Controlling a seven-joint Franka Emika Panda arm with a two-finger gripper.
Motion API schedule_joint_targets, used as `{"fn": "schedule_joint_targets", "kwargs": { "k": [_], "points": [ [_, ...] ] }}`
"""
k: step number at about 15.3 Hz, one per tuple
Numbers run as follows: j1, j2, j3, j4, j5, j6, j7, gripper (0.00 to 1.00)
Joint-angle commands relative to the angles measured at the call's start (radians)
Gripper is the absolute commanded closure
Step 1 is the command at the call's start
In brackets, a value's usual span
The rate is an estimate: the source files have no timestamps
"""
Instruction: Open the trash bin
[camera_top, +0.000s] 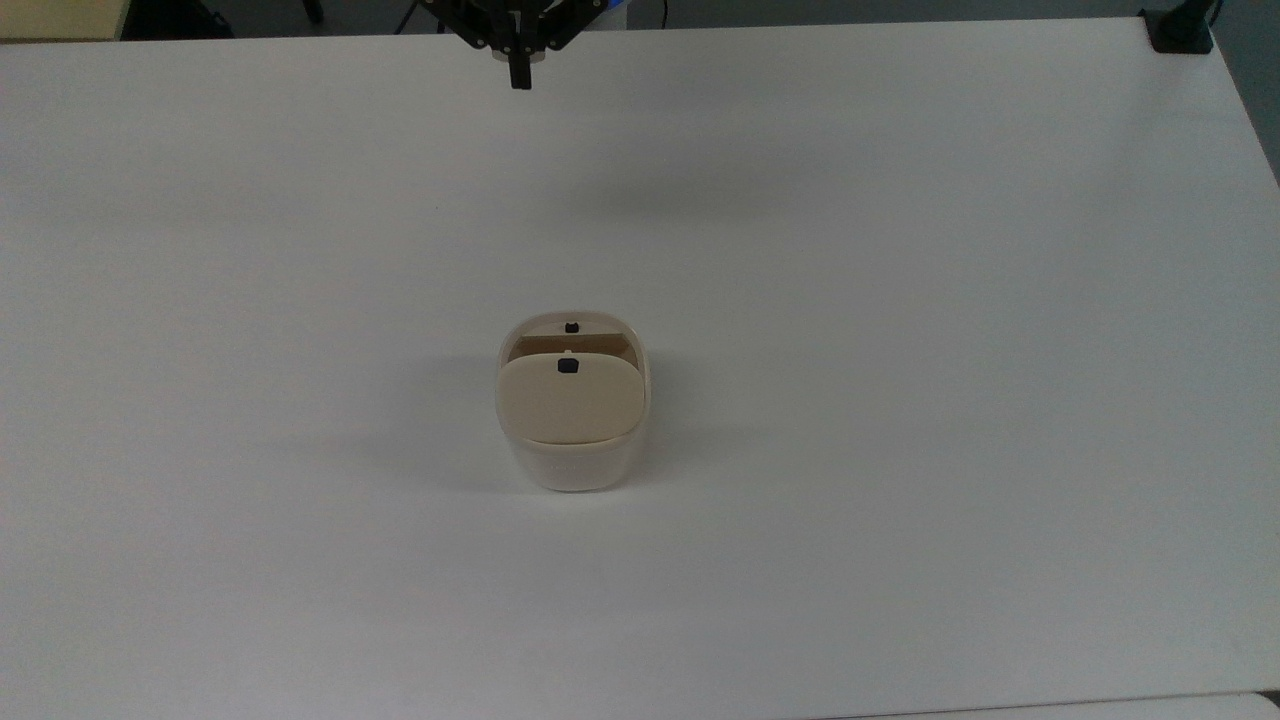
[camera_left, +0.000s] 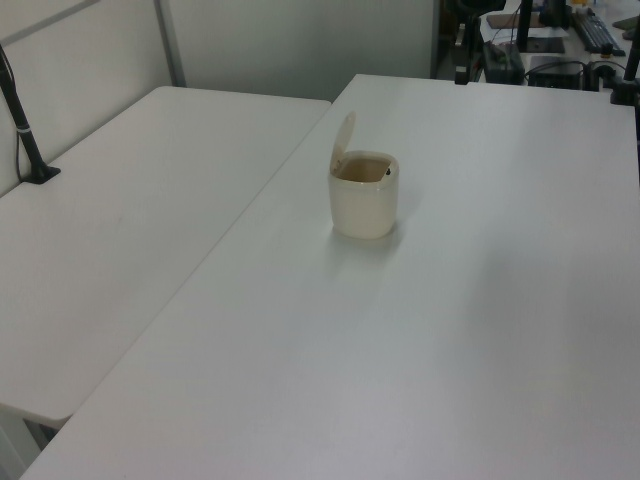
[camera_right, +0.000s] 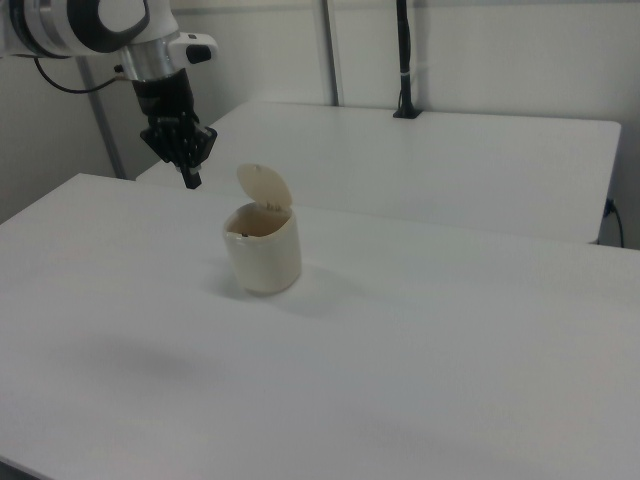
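The gripper (camera_right: 190, 180) hangs with its fingers pressed together, holding nothing, high over the table (camera_top: 900, 300). Well below it and apart stands the bin (camera_right: 262, 262), its lid (camera_right: 264, 187) tipped upright and the mouth open. Little can go wrong now: a descent back toward the bin could knock the lid shut or tip the light bin. No brand, label or writing can be read anywhere.

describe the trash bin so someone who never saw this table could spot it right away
On the big white table, look near the middle: the trash bin stands alone, a small cream rounded-square tub. Its beige lid is flipped up on its hinge, a small black button sits on its rim, and the gripper hangs apart from it.
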Motion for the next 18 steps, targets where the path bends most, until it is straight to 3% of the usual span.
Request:
{"fn": "schedule_joint_targets", "kwargs": {
  "k": [1, 3, 4, 5, 18],
  "points": [
    [-0.014, -0.029, -0.006, -0.028, -0.010, -0.020, 0.001, 0.57],
    [-0.018, -0.029, -0.008, -0.029, -0.011, -0.018, -0.001, 0.18],
    [-0.018, -0.029, -0.008, -0.029, -0.014, -0.018, -0.001, 0.04],
    [-0.021, -0.029, -0.008, -0.028, -0.016, -0.018, -0.002, 0.00],
    [-0.038, -0.032, -0.008, -0.023, -0.016, -0.017, -0.001, 0.00]
  ]
}}
